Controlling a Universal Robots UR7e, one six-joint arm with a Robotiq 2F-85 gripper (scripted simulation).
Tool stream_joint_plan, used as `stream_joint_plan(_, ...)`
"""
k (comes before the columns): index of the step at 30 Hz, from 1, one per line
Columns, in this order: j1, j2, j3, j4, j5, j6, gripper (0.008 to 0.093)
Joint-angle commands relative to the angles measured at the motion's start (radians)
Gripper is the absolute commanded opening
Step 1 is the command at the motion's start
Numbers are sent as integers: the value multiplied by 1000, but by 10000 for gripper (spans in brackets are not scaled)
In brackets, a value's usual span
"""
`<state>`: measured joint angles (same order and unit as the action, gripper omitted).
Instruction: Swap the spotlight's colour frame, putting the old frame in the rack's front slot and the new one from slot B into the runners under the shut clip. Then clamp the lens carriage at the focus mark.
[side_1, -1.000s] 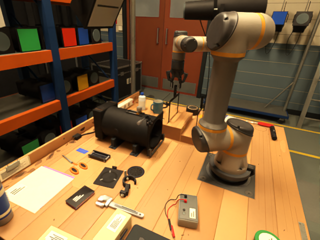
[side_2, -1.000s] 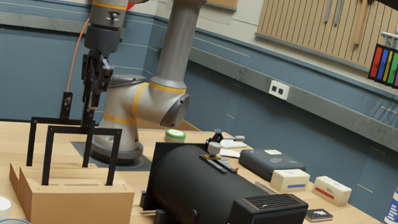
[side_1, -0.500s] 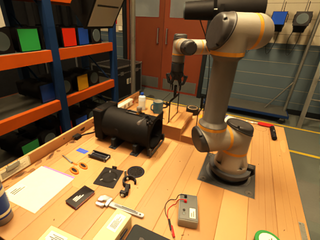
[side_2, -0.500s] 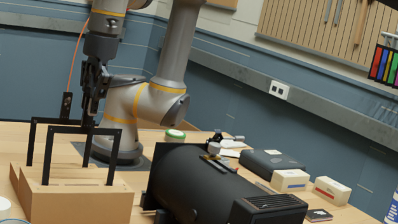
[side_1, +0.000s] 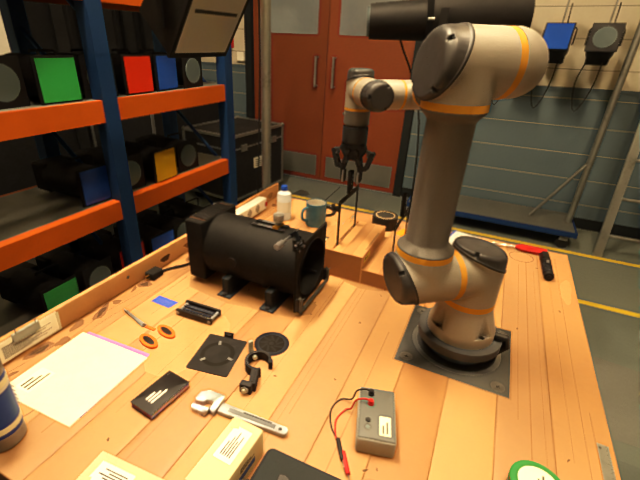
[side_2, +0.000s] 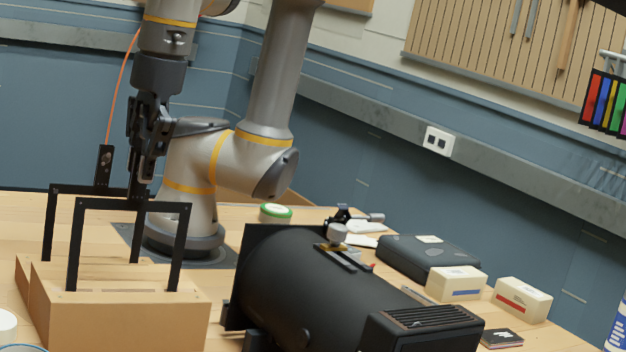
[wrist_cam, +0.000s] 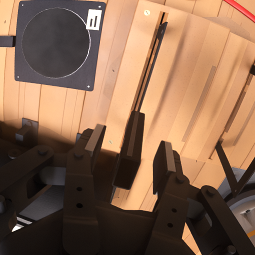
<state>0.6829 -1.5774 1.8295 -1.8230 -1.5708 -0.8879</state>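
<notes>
A black colour frame (side_2: 125, 240) stands upright in a slot of the wooden rack (side_2: 112, 300), with a second black frame (side_2: 95, 220) standing in a slot behind it. The front frame's handle tab (wrist_cam: 128, 147) sticks up between my fingers in the wrist camera. The black spotlight (side_1: 258, 253) lies on the bench beside the rack, its open front end toward the rack and a small knob (side_2: 336, 232) on top. My gripper (side_2: 142, 165) hangs straight down over the rack, just above the frames' top bars. It is open and holds nothing.
The robot's own base (side_1: 455, 320) and lower arm stand right of the rack. A mug (side_1: 314, 212) and white bottle (side_1: 283, 201) sit behind the spotlight. A square plate with a round hole (wrist_cam: 55, 43) lies on the bench. Tools, boxes and a meter (side_1: 376, 421) cover the near bench.
</notes>
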Motion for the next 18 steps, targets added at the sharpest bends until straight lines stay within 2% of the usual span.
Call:
stream_joint_plan(1, 0, 0, 0, 0, 0, 0, 480)
stream_joint_plan(5, 0, 0, 0, 0, 0, 0, 475)
stream_joint_plan(18, 0, 0, 0, 0, 0, 0, 215)
